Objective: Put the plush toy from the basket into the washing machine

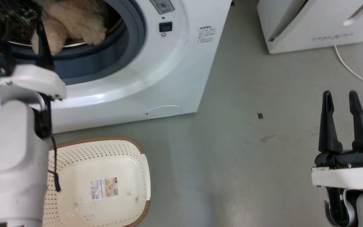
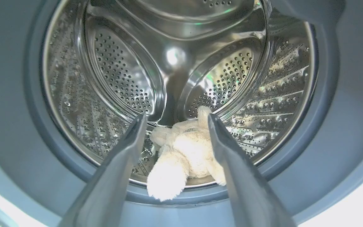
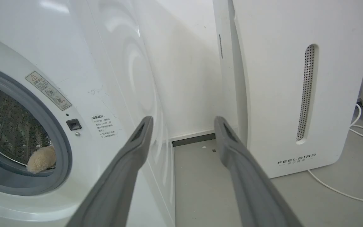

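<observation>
Plush toy (image 2: pixel 184 154) in drum (image 2: pixel 121 78), gasket (image 2: pixel 332 142) around

Beige-cream plush toy (image 1: pixel 74 22) upper left, white washing machine (image 1: pixel 175 75) w/ grey gasket (image 2: pixel 329 126), cream dot-perforated basket (image 1: pixel 83 154) w/ brown rim, label (image 1: pixel 103 188) prob. beige print.

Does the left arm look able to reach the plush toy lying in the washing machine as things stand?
Probably yes: the open left pincer points into the washing machine, the plush toy lies at the front of its drum right ahead, and nothing stands between them.
</observation>
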Robot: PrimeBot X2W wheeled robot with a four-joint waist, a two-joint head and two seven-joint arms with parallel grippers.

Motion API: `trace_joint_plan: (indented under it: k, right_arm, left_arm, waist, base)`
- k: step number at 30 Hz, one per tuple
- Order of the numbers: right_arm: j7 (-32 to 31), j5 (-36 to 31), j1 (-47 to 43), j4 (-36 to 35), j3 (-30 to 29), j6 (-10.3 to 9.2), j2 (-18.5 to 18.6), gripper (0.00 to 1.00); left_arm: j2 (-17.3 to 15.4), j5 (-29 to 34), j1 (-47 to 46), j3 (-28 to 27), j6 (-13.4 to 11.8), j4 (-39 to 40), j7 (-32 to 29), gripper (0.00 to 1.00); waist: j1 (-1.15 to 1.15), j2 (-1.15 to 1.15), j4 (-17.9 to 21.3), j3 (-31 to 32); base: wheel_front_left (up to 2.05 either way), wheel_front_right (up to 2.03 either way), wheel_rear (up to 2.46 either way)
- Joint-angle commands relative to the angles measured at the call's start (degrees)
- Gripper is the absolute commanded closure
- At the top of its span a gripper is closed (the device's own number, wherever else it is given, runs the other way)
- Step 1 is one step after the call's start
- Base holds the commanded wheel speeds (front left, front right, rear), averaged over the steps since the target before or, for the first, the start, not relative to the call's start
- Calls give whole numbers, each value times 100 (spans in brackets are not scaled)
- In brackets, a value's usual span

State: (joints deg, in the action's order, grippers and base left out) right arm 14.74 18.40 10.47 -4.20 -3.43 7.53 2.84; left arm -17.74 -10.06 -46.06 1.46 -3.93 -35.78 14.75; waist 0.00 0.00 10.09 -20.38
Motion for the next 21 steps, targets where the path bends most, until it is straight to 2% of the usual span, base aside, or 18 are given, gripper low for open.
trace_joint_plan:
  k: [1,4,12,21]
  right_arm:
    - [26,-75,-116,8,-10,-4,4,0]
    - [26,-136,-246,20,-25,-4,4,0]
    - [26,-455,-591,-20,76,-4,4,0]
    - [26,-596,-913,2,-8,-4,4,0]
  left_arm:
    - [78,65,238,-34,-39,162,25,0]
    - [258,169,705,-96,-92,530,25,0]
    - [669,336,1902,-333,13,1527,25,0]
    - [1025,583,3062,-397,109,2073,25,0]
  waist:
    - [0,0,-163,221]
    - [0,0,-260,425]
    - [0,0,-457,952]
    - [0,0,-636,1385]
  base:
    - [0,0,0]
    - [0,0,0]
    - [0,0,0]
    - [0,0,0]
